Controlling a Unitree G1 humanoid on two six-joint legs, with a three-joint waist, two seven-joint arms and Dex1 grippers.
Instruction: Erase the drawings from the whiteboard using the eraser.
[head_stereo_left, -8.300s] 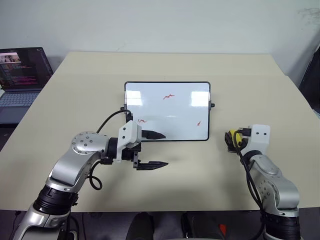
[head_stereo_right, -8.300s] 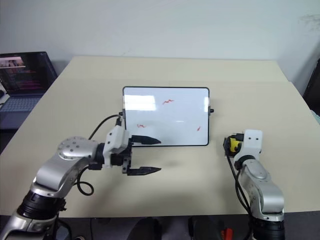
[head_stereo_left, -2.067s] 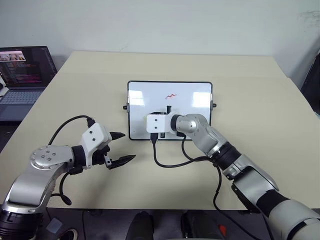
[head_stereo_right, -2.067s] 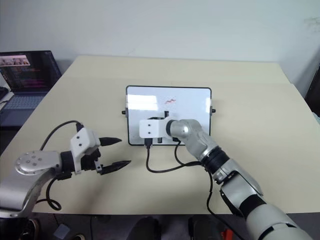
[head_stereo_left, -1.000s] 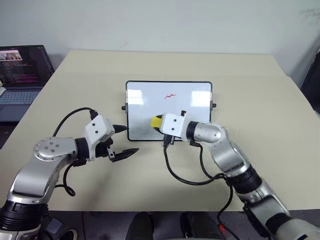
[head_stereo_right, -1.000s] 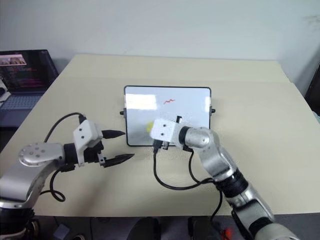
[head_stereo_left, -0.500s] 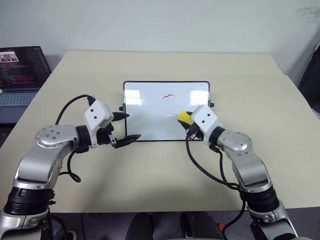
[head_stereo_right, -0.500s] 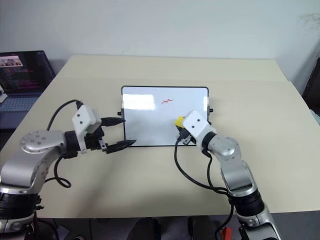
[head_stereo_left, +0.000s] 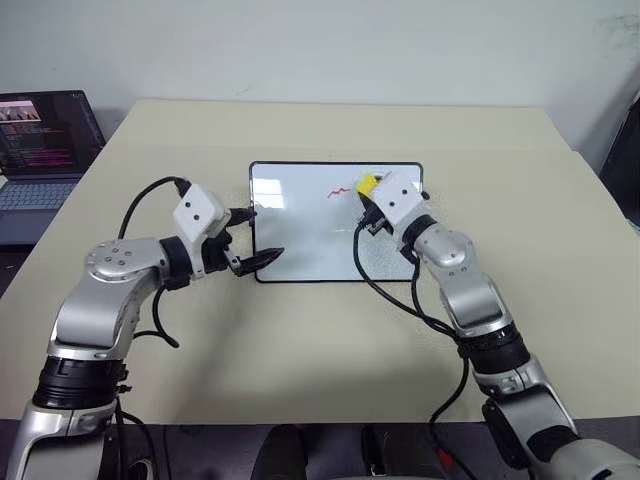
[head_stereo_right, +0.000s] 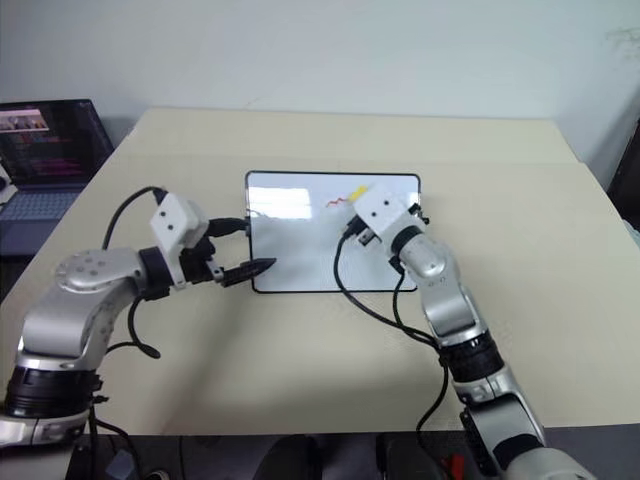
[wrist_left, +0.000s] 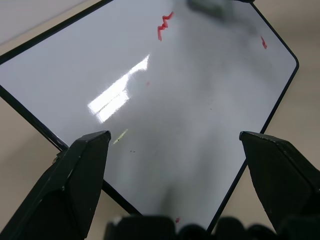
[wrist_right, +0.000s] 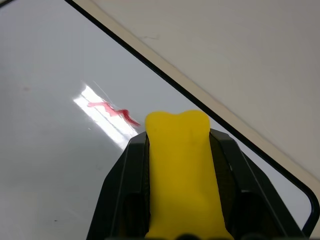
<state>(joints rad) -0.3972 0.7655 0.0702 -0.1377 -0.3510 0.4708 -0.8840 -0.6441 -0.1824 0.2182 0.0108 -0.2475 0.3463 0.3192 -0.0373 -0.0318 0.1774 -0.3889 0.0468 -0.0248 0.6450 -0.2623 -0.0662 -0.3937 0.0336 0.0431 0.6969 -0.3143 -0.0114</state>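
Beige tabletop (head_stereo_left: 300, 350) is filling the lower half of the head view, bare apart from the two arms crossing it. Left of centre, the left gripper (head_stereo_left: 258, 238) is hovering at the left short edge of the whiteboard (head_stereo_left: 300, 230), its two black fingers spread apart, one at the board's black side knob and the other over the lower-left corner of the frame, pinching nothing. Lying flat at the centre of the frame, the whiteboard is showing a glossy white face inside a thin black frame with rounded corners, catching a bright reflection in its upper left. Right of centre, the right gripper (wrist_right: 180, 190) is pinching the eraser (wrist_right: 182, 170), a yellow spongy block squeezed between both black fingers, its end sitting just beside the red squiggle (head_stereo_left: 340, 192) near the board's top edge; whether it is touching the surface cannot be told. Farther back, the table is meeting a pale wall (head_stereo_left: 330, 45), and a dark laptop (head_stereo_left: 40, 145) is sitting open at the upper left.
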